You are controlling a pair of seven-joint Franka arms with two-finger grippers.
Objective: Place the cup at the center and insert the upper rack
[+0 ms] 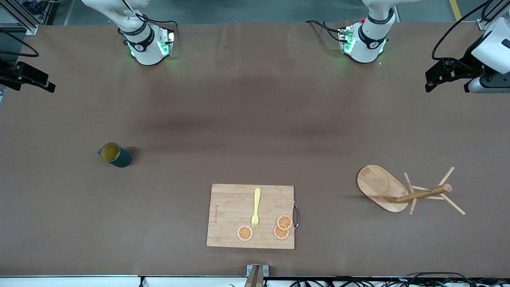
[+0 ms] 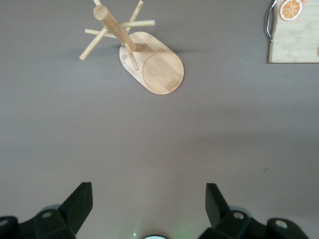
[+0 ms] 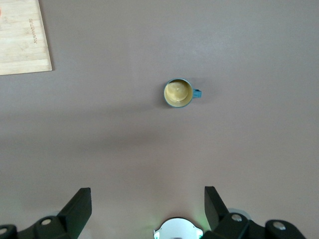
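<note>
The cup, dark teal with a mustard-yellow inside, stands upright on the brown table toward the right arm's end; it also shows in the right wrist view. The upper rack, a light wooden mug tree, stands upright on its base toward the left arm's end, post pointing up and pegs outward; it also shows in the left wrist view. My left gripper is open and empty, high over bare table. My right gripper is open and empty, high over bare table.
A rectangular bamboo cutting board lies near the table's front edge at the middle, carrying a yellow fork and three orange slices. Its corner shows in both wrist views.
</note>
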